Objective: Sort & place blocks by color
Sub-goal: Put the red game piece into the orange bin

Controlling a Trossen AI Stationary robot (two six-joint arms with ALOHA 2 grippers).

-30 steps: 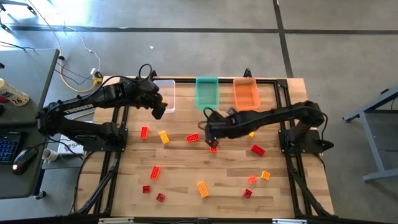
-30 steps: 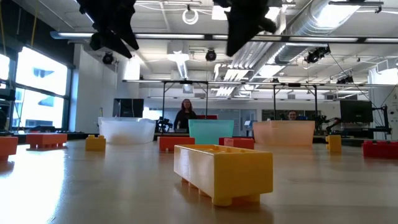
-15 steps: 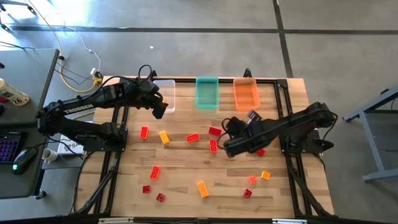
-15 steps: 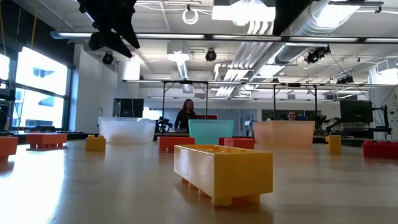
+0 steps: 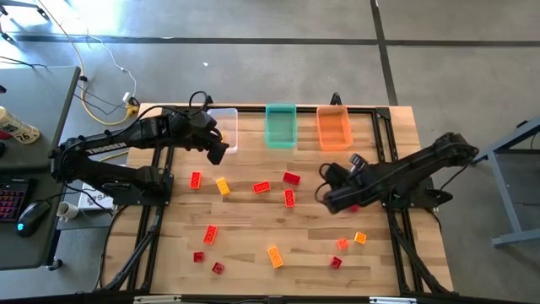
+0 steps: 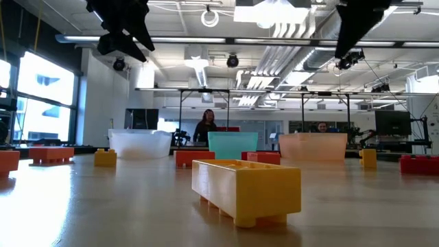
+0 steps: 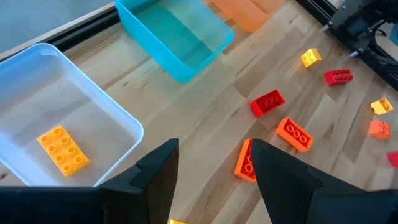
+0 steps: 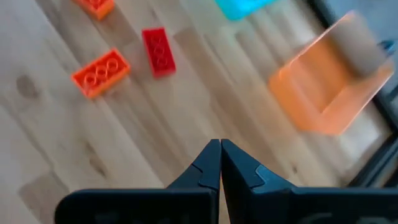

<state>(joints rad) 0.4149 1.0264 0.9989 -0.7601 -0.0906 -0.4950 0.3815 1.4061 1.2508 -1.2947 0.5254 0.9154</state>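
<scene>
While the wooden desk (image 5: 253, 228) carries nearly all the blocks loose, sorting looks barely started. Three bins sit in a row along the far edge: clear bin (image 5: 226, 128), teal bin (image 5: 280, 127), orange bin (image 5: 333, 127). Only one yellow block (image 7: 62, 148) shows inside the clear bin; the teal bin looks empty in the left wrist view, and the orange bin's contents I cannot tell.

Left on the desk: a red block (image 5: 291, 178), an orange block (image 5: 261, 187) and another red-orange one (image 5: 289, 198) near the middle, a red block (image 5: 196, 179) and a yellow block (image 5: 223, 186) on the left side, an orange block (image 5: 210, 234), two small red ones (image 5: 199, 257) (image 5: 218, 268) and a yellow-orange block (image 5: 274, 255) toward the near edge, plus a few small orange and red pieces (image 5: 342, 244) (image 5: 360, 238) (image 5: 336, 263) on the right. Judged: about a dozen to go.

Left arm reaches across from its base, with the left gripper (image 5: 216, 149) raised just beside the clear bin; jaws spread, holding nothing. Right arm stretches raised from the right side, with the right gripper (image 5: 327, 196) over the desk in front of the orange bin; jaws pressed together, nothing pinched between them in the right wrist view.
</scene>
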